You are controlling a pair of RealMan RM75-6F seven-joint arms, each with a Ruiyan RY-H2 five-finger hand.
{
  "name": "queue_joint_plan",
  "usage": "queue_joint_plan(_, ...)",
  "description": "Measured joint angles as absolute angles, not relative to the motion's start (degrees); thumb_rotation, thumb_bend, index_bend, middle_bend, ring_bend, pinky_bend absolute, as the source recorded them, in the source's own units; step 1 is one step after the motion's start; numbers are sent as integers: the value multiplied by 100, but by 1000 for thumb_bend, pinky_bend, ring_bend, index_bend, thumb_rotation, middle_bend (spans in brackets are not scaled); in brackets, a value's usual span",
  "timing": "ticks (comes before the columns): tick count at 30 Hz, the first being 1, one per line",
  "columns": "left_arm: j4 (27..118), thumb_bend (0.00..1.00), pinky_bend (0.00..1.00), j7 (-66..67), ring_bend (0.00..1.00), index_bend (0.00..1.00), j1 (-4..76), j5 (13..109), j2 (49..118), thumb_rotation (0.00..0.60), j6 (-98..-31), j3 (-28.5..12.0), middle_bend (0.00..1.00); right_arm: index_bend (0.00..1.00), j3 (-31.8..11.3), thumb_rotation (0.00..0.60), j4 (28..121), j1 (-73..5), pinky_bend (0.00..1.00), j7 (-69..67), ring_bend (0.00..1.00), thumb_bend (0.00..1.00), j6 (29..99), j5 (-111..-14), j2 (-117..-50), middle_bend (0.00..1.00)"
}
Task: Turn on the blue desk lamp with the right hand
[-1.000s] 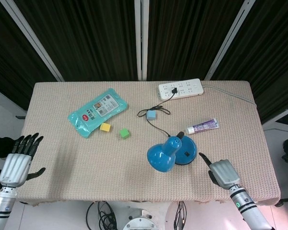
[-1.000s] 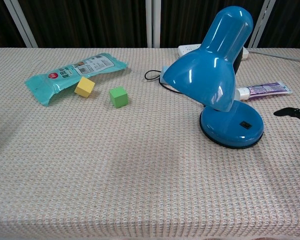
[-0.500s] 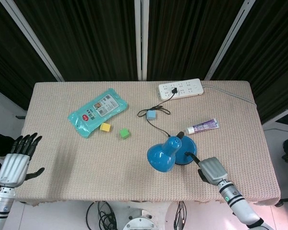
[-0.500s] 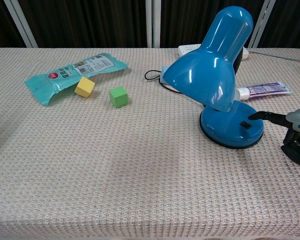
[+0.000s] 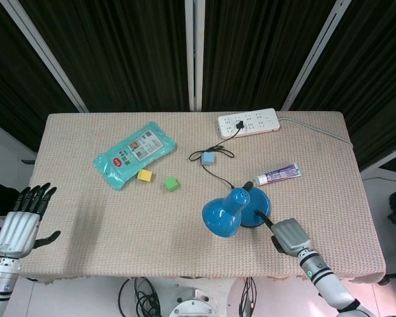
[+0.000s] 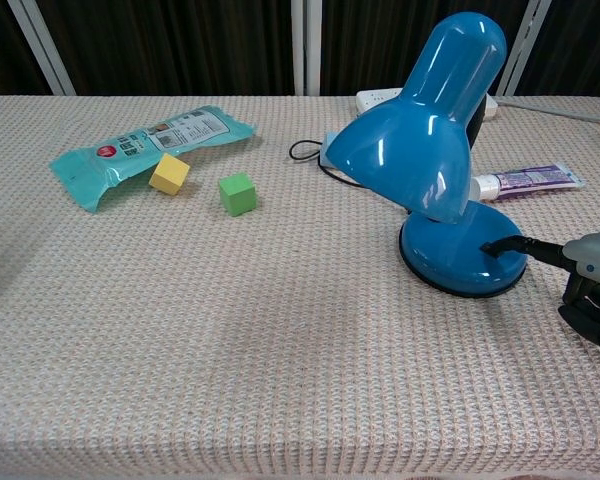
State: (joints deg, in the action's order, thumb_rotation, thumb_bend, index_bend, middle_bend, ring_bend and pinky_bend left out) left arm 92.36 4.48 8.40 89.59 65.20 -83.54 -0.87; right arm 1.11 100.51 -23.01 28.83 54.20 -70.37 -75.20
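The blue desk lamp (image 5: pixel 232 211) stands on the table's near right part, with its shade (image 6: pixel 420 150) tilted toward me and its round base (image 6: pixel 450 265) behind. My right hand (image 5: pixel 287 236) lies just right of the base with one black finger (image 6: pixel 520 244) stretched out onto the base top, where the switch sits under its tip. The other fingers are curled in. No light shows from the shade. My left hand (image 5: pixel 21 224) hangs off the table's left front corner, fingers spread, holding nothing.
A teal packet (image 5: pixel 133 153), a yellow cube (image 5: pixel 144 175) and a green cube (image 5: pixel 171 183) lie at the left centre. A white power strip (image 5: pixel 248 123) sits at the back with the lamp's cord (image 5: pixel 214 168) running to it. A toothpaste tube (image 5: pixel 278 174) lies behind the lamp base.
My right hand has moved left toward the lamp, and its outstretched finger has gone from clear of the base to resting on the switch spot. The left hand has hardly moved.
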Motion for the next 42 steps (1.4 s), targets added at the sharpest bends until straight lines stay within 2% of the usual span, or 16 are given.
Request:
queue_joint_plan(17,9259,132,0,478,0,0,843,8951,6513,600,-8340,-81,0,0,279,600,9993,-2265,605,2744,737,580,5666,-7099,-7565,821)
queue_joint_plan(21,9259,132,0,464,0,0,840,8952,6506,600,-8350,-85,0,0,237,600,10025,-2170,605,2591,738,564,6089,-7449,-7522,821)
queue_joint_plan(24,9256,132,0,441,0,0,837,8961,6499,600,-8365,-85,0,0,209,600,10031,-2022,605,2400,737,498,6611,-7827,-7450,797)
queue_joint_plan(27,9254,132,0,426,0,0,831,8980,6492,600,-8392,-87,0,0,184,600,9949,-1789,604,2149,732,473,7306,-8203,-7393,760)
queue_joint_plan(30,9269,132,0,421,0,0,827,9007,6485,600,-8411,-83,0,0,165,600,9758,-1475,534,1877,626,399,8113,-8546,-7349,650)
queue_joint_plan(32,9285,132,0,423,0,0,822,9034,6477,600,-8429,-75,0,0,177,600,9581,-1191,340,1712,357,245,8644,-8749,-7278,371)
queue_joint_plan(34,9298,132,0,428,0,0,816,9050,6468,600,-8440,-67,0,0,218,600,9484,-901,90,1652,56,59,8983,-8817,-7136,56)
queue_joint_plan(36,9310,131,0,423,0,0,811,9073,6462,600,-8454,-58,0,0,243,600,9505,-756,7,1669,0,0,9060,-8761,-6942,0)
queue_joint_plan(42,9310,118,0,377,0,0,790,9126,6457,600,-8520,-48,0,0,204,600,9452,-488,0,1274,0,0,9116,-8681,-6660,0)
